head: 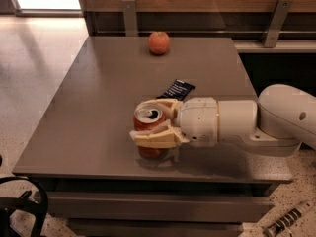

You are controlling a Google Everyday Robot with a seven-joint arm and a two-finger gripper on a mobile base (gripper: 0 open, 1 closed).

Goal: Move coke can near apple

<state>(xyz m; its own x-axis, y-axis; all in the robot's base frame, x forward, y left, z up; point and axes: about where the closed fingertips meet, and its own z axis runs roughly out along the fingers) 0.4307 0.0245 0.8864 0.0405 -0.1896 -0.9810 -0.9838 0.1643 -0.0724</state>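
Note:
The coke can (147, 124), red-orange with a silver top, stands upright near the front middle of the grey table (84, 112). My gripper (151, 122) reaches in from the right on a white arm and is shut on the can, one cream finger in front of it and one behind. The can's base still looks to be on or just above the tabletop. The apple (159, 42) sits at the far edge of the table, well beyond the can and apart from it.
A flat dark blue snack packet (176, 89) lies just behind the gripper, between can and apple. A wooden wall with metal brackets (130, 15) runs behind the table. Floor lies to the left.

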